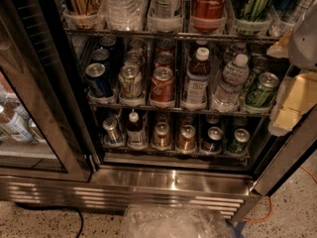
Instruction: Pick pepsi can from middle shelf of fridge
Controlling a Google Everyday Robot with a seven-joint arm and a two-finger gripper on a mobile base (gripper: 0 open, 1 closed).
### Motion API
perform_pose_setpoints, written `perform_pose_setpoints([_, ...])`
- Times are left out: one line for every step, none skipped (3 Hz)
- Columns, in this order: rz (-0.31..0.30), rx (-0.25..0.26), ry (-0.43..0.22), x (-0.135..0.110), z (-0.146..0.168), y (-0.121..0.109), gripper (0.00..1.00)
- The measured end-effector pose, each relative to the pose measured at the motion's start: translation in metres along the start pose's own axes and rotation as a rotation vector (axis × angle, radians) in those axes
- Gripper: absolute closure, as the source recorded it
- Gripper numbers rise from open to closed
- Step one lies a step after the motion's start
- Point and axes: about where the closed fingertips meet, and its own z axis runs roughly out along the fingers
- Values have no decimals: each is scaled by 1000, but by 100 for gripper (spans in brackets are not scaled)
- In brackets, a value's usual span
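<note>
The fridge [163, 182] stands open in front of me. The middle shelf [173, 106] is a wire rack with clear lane trays. The pepsi can [99, 78], dark blue with a silver top, stands at the front of the far-left lane, with more blue cans behind it. To its right stand a green-and-white can [130, 81], a red cola can [162, 86], two small bottles and a green can [262, 89]. My gripper [291, 103], white and pale yellow, is at the right edge of the view by the fridge's right side, far from the pepsi can.
The rack above holds mostly cans, one a red cola can [209, 1]. The bottom rack [173, 152] holds cans and a small bottle. The glass door [29, 108] at left is closed. A clear plastic bundle [173, 223] and cables lie on the floor.
</note>
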Motion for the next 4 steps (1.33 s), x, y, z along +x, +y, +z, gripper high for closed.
perform_pose_setpoints([3, 9, -8, -4, -1, 0, 0])
perform_pose_setpoints([60, -4, -107, -31, 2, 11, 0])
perform_pose_setpoints([235, -50, -288, -74, 17, 31, 0])
perform_pose_setpoints([366, -118, -443, -118, 26, 54, 0])
